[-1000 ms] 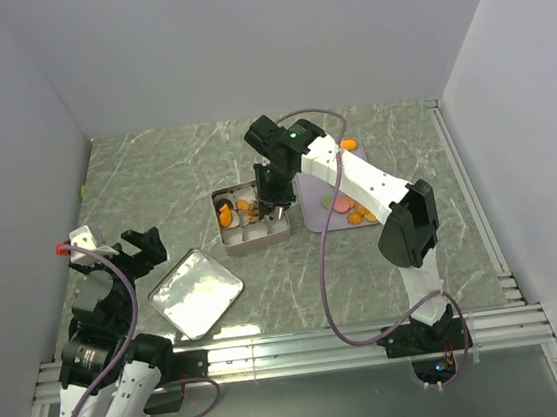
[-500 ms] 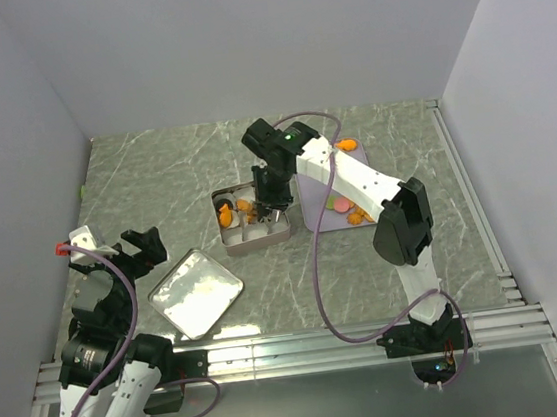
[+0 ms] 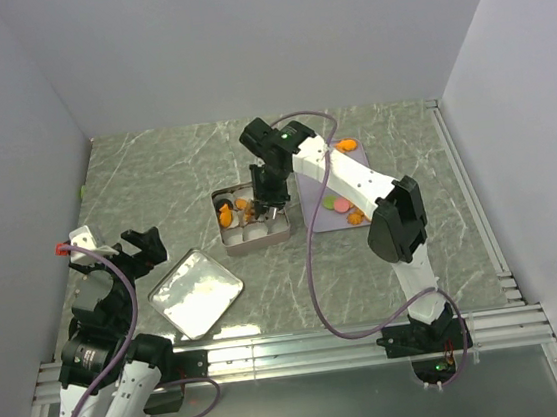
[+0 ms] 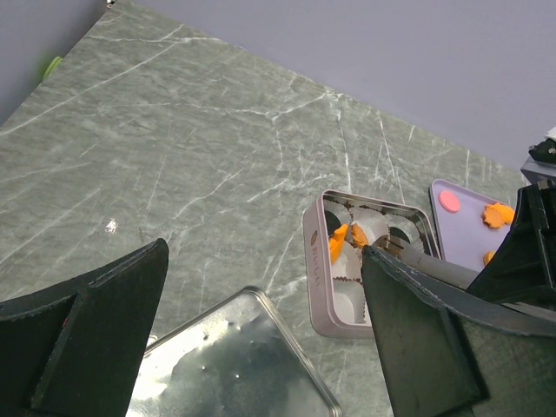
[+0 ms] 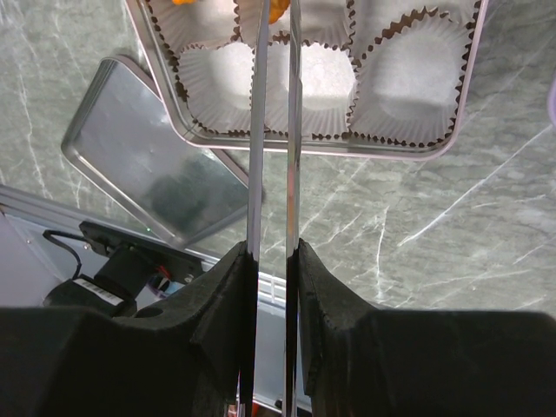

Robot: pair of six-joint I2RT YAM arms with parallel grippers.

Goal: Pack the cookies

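Note:
The silver tin (image 3: pixel 223 237) sits mid-table with white paper cups; orange cookies (image 3: pixel 227 212) lie in its far-left cups. More cookies (image 3: pixel 344 206), orange, pink and green, lie on the lavender tray (image 3: pixel 349 165) to its right. My right gripper (image 3: pixel 269 197) hovers over the tin, shut on metal tweezers (image 5: pixel 274 130) whose tips reach an orange cookie (image 5: pixel 276 10) at a far cup. I cannot tell whether the tips hold it. My left gripper (image 3: pixel 137 250) is open and empty at the front left. In the left wrist view, the tin (image 4: pixel 317 269) shows orange cookies (image 4: pixel 339 239).
The tin's flat silver lid (image 3: pixel 196 293) lies at the front left, just below my left gripper (image 4: pixel 265 256), and also shows in the right wrist view (image 5: pixel 148 165). The near cups of the tin (image 5: pixel 313 149) are empty. Grey walls close in the table.
My right arm has shifted slightly left and back over the tin with the tweezers. The left arm has not moved.

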